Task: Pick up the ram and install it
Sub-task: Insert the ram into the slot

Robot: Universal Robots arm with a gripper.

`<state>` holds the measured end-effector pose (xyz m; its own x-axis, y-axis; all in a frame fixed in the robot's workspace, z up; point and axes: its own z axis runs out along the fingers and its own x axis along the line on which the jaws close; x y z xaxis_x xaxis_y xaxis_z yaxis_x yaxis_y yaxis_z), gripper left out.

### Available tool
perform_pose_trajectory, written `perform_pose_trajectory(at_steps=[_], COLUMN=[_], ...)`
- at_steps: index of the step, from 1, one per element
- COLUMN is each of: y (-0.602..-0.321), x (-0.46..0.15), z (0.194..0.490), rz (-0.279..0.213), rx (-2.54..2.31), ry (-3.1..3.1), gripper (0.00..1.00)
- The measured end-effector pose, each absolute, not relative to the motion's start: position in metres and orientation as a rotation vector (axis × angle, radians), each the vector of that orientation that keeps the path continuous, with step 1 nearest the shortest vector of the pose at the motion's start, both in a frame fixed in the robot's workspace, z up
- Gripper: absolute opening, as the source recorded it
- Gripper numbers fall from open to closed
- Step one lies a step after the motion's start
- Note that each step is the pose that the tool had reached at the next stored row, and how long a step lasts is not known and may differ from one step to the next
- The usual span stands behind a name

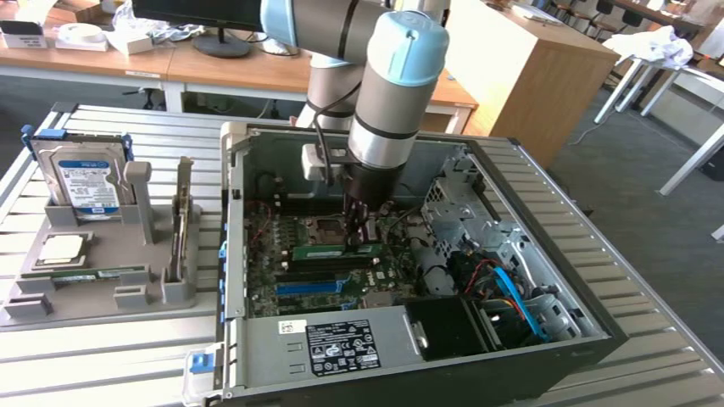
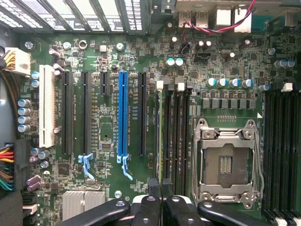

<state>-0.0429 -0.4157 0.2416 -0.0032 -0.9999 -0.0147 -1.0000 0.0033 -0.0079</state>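
Hanging vertical, jaws pinching ram (image 1: 328, 251)

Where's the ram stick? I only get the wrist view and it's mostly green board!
Observer: The hand holds the ram, a long green stick, low over the board inside the open computer case.
Operator: What's beside the case?
Observer: A grey holder, toward the exterior view's left.
Operator: Anything in it?
Observer: A hard drive standing upright, with a square processor chip lying flat beside it.
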Motion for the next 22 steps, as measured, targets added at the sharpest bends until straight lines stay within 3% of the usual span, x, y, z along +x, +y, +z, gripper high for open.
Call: perform_pose_trajectory(at_steps=[22], y=[-0.4157], x=[-0.0426], z=[0.2369], rz=[0.023], rx=[-2.213], ry=[2.221], gripper=[0.12])
